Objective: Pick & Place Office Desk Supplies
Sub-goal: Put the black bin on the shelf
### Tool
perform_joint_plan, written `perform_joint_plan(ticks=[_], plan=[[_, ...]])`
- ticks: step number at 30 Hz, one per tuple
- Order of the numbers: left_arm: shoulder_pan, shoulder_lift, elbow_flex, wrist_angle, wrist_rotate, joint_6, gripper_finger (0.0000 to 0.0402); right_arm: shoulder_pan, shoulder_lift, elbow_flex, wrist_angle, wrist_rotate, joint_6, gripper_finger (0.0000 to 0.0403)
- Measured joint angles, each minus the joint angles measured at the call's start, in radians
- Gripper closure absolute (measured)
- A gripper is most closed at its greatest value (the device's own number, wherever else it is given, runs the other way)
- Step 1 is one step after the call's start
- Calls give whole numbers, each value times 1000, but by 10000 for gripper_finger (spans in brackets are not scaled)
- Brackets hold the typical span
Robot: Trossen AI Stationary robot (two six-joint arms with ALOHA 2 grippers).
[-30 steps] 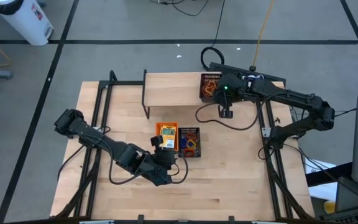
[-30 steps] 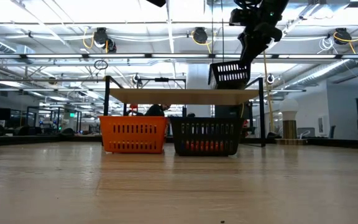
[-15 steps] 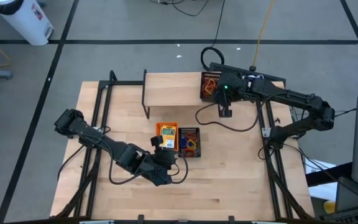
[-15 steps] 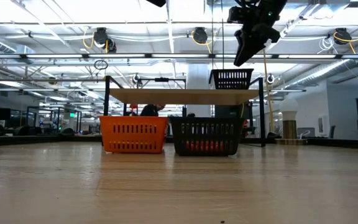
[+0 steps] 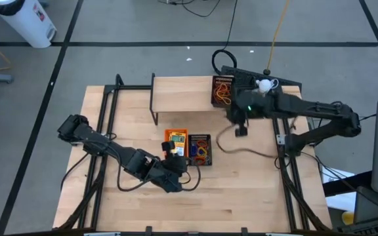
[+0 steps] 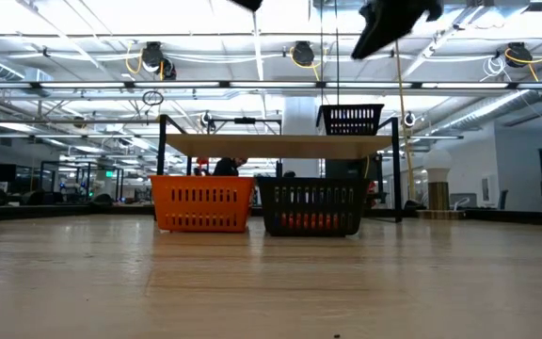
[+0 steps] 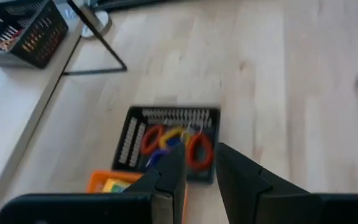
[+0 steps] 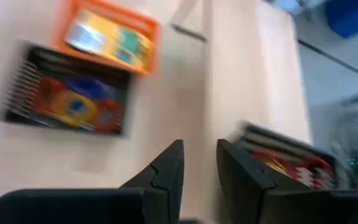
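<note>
While 3 trays make up the visible stock, they lie in 2 groups: the orange tray [image 5: 176, 139] holding a yellow-and-green crayon box [image 5: 176, 139] sits touching the lower black mesh tray [image 5: 200, 149] with its rubber-band loops [image 7: 178, 142] on the surface [image 5: 241, 190], and the upper black mesh tray [image 5: 222, 90], also holding loops, stands on the right end of the wooden shelf riser [image 5: 182, 97]. Left gripper [image 5: 170, 153]: well above the surface, just beside the near edge of the tray pair; jaws narrow, a small gap between them, nothing held. From these jaws the lower mesh tray lies straight ahead and below, its long axis running away from them in the high view. Right gripper [image 5: 241, 126]: raised above the surface, just in front of the riser's tray, well apart from the tray pair; jaws narrow, nothing held. Judgement: the left arm is the nearer to the 2 trays on the surface, the right arm the nearer to the riser tray; any reach for the loops favours the left.
</note>
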Motion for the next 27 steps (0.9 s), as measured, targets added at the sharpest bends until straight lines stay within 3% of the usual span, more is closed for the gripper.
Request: perform_joint_plan(ticks=[5, 10, 13, 19, 22, 25, 27], plan=[[-25, -13, -1, -192, -25, -56, 314, 244, -29, 0, 5, 16, 186, 326], [-142, -14, -1, -415, -184, -273, 314, 510, 3, -20, 65, 178, 321, 328], [-250, -18, -25, -491, -285, -447, 314, 618, 19, -59, 159, 205, 390, 328], [-490, -30, -150, -511, -511, -836, 314, 727, 25, -222, 471, 202, 456, 328], [-561, -30, -211, -493, -540, -1003, 314, 744, 25, -322, 655, 183, 458, 328], [-585, -29, -256, -392, -533, -1041, 314, 733, 46, -427, 855, 93, 479, 328], [-578, -29, -279, -283, -510, -978, 314, 716, 71, -486, 957, 72, 502, 328]])
